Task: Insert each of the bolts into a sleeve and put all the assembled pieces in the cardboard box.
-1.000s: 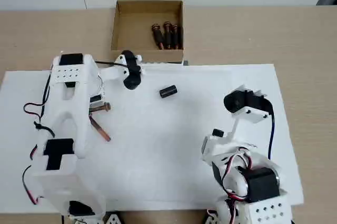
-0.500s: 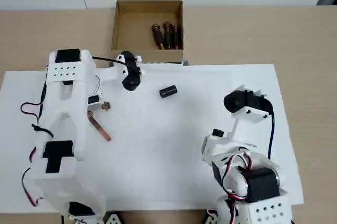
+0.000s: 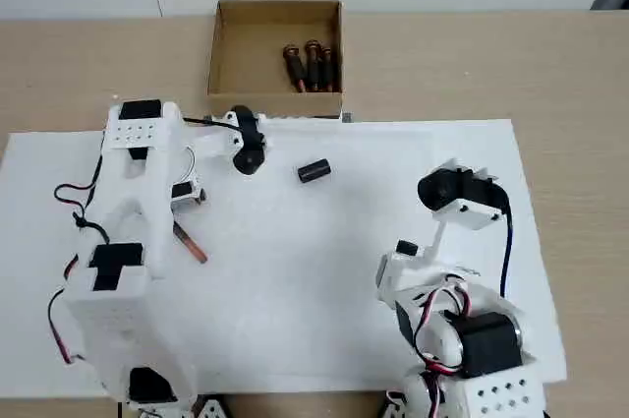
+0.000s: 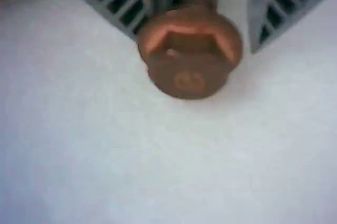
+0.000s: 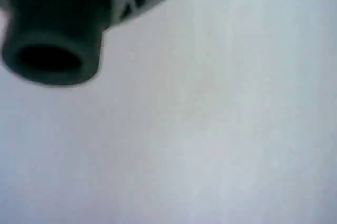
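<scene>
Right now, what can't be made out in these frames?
High view: the loose bolt has one end hidden under the left arm.
Left wrist view: the bolt is blurred, its shank cut off by the frame edge.
Right wrist view: the held sleeve is blurred; its rear end is cut off by the frame edge.
High view: the assembled pieces in the cardboard box are too small to make out in detail.

The bolt [image 4: 189, 50] is coppery metal with a dull sheen; the sleeve [image 5: 52, 39] is matt black. The box [image 3: 246, 54] is brown cardboard, the sheet [image 3: 295, 290] smooth white.
</scene>
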